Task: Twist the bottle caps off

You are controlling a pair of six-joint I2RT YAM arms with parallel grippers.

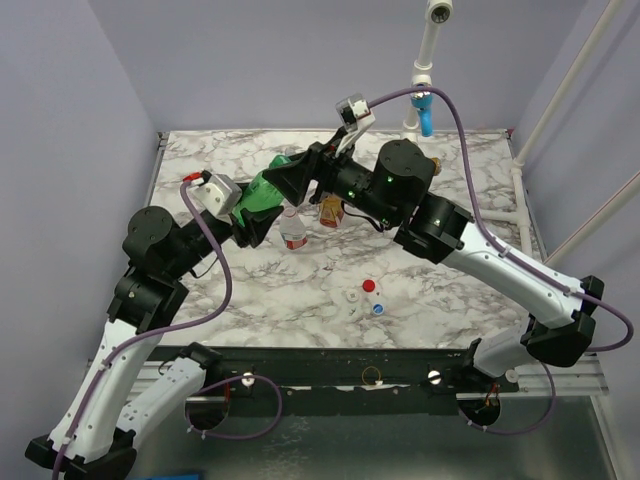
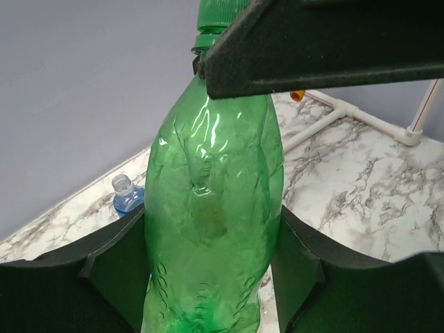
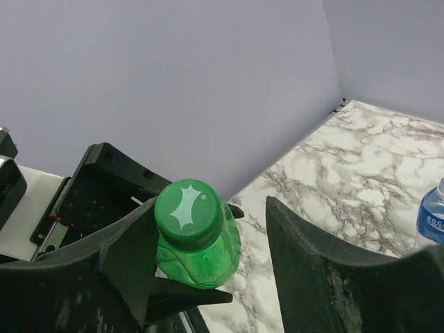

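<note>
Left pincer (image 2: 208,274) grips the green bottle (image 2: 215,180), long axis slanted, cap (image 3: 189,211) uppermost inside the open right pincer (image 3: 215,229).

1. Green bottle (image 1: 262,192): up off the table (image 1: 450,180), tilted, a bit crumpled, green cap (image 3: 189,214) still screwed on.
2. Clear red-white label bottle (image 1: 292,232): upright around mid-table, amber bottle (image 1: 330,212) just beside it, partly hidden.
3. Blue-label bottle (image 2: 127,195): upright, neck open.
4. Red cap (image 1: 368,286), white cap (image 1: 353,297), bluish-white cap (image 1: 378,309): loose, bunched together, apart from the bottles.
</note>
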